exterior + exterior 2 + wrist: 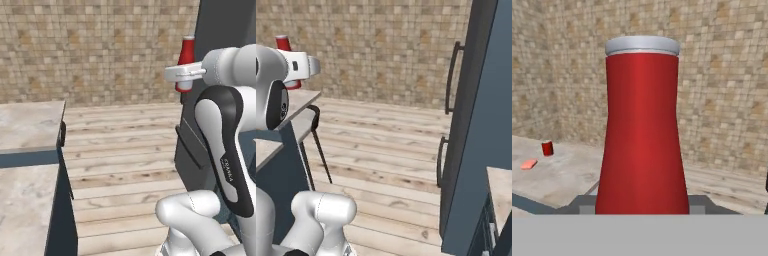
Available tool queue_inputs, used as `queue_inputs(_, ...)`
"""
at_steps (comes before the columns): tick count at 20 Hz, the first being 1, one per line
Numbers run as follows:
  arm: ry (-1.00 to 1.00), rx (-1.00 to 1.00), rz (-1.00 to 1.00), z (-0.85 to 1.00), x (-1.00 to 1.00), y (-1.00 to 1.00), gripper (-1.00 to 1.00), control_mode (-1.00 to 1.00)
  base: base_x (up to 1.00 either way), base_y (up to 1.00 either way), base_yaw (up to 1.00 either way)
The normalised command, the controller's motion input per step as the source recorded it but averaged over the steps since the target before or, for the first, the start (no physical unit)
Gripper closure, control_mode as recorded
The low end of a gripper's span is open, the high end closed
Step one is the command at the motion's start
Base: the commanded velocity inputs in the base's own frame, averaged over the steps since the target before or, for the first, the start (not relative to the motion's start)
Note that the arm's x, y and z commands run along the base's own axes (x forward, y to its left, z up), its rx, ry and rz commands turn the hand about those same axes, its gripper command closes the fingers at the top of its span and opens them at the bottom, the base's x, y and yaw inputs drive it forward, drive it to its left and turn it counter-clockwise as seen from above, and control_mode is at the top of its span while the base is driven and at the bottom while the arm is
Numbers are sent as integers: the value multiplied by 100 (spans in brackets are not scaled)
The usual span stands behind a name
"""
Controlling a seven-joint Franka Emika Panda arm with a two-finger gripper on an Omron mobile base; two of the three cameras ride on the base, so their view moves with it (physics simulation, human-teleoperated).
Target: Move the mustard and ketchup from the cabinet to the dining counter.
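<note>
the ketchup [642,130] stood upright in the claw [184,75], held up in the air well above the wood floor [125,150]. in the hand view the red bottle rose right in front of the camera, its pale cap on top, with the claw's grey parts at both sides of its base; the claw gripped it low on the body. in the left view the bottle's neck and cap showed above the white hand, in front of a tall dark unit [220,30] on the right. in the right view the red top [283,44] peeked up behind the hand at the far left.

the worktop [27,125] lay on the left, beige and marbled, with a dark blue base; the bottle was apart from it and not over it in the left view. on the worktop's far part, in the hand view, sat a small red can [547,148] and just beside it a flat orange piece [528,164]. a tan tiled wall [381,45] closed the far side.
</note>
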Motion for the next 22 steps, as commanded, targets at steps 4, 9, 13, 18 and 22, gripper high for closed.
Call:
queue_inputs(4,0,0,0,0,0,0,100,100,88,-7,16)
queue_inputs(9,0,0,0,0,0,0,100,100,87,0,24)
queue_inputs(13,0,0,0,0,0,0,100,100,82,-8,25)
queue_inputs(18,0,0,0,0,0,0,100,100,80,-12,26)
queue_inputs(22,0,0,0,0,0,0,100,100,68,-2,52)
